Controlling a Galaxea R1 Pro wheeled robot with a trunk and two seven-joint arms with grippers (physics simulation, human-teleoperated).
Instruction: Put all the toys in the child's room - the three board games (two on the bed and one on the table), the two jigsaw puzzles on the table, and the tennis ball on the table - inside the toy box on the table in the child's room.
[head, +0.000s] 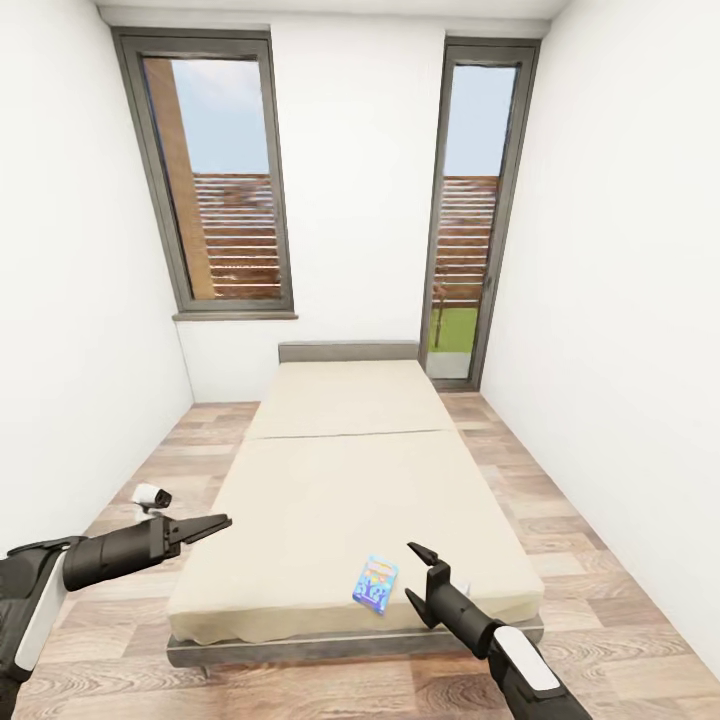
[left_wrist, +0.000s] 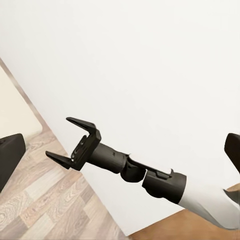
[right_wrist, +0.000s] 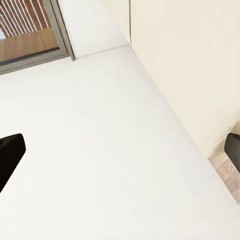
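A small blue board game (head: 375, 583) with colourful cartoons lies flat on the beige bed (head: 350, 470), near its front edge. My right gripper (head: 428, 566) hovers open just to the right of it, over the mattress corner, with nothing between its fingers. The left wrist view also catches this right gripper (left_wrist: 70, 140) with its jaws spread. My left gripper (head: 215, 524) hangs off the bed's left side, above the floor, open and empty; its fingertips (left_wrist: 10, 155) stand wide apart. The table, toy box, jigsaw puzzles and tennis ball are out of view.
White walls (head: 70, 330) close in on both sides of the bed, with narrow strips of wood-plank floor (head: 560, 520) between. Two tall dark-framed windows (head: 225, 180) stand in the far wall behind the grey headboard (head: 348, 351).
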